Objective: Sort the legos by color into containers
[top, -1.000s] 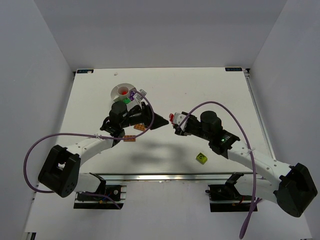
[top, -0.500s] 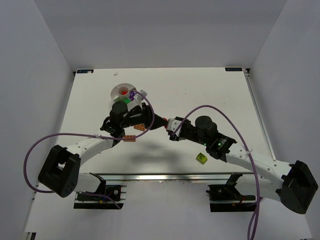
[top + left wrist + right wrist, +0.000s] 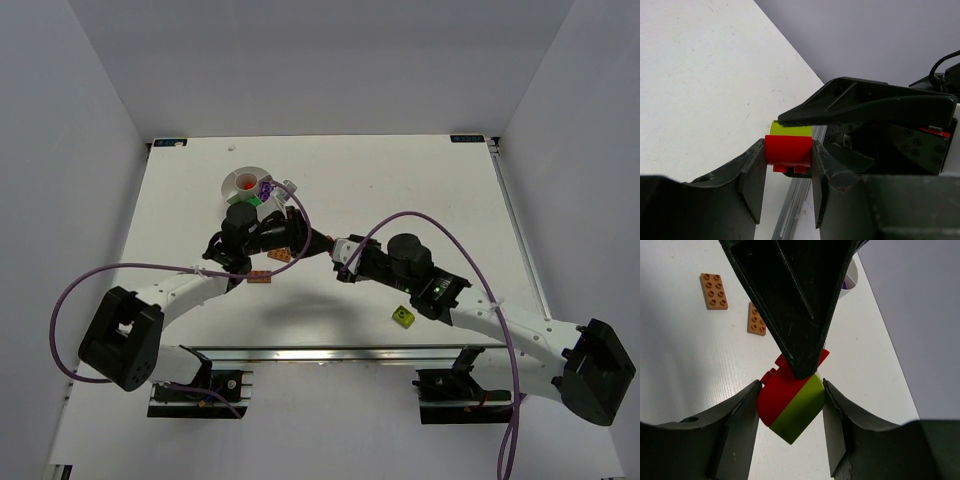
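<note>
A red-and-lime lego piece hangs above the table between both grippers. My right gripper is shut on it, one finger on the red half and one on the lime half. My left gripper is shut on the red part, with the lime part beyond it. In the top view the two grippers meet tip to tip, left and right. Two orange plates lie under the left arm. A lime-green block lies near the right arm. The white dish holds a purple piece and a green cube.
The orange plates show on the table behind the held piece in the right wrist view, with the dish's rim beyond. A metal rail runs along the near table edge. Purple cables loop over both arms.
My right gripper carried the piece left toward the left gripper. The left jaws, open a second ago, have closed onto the piece's red part.
</note>
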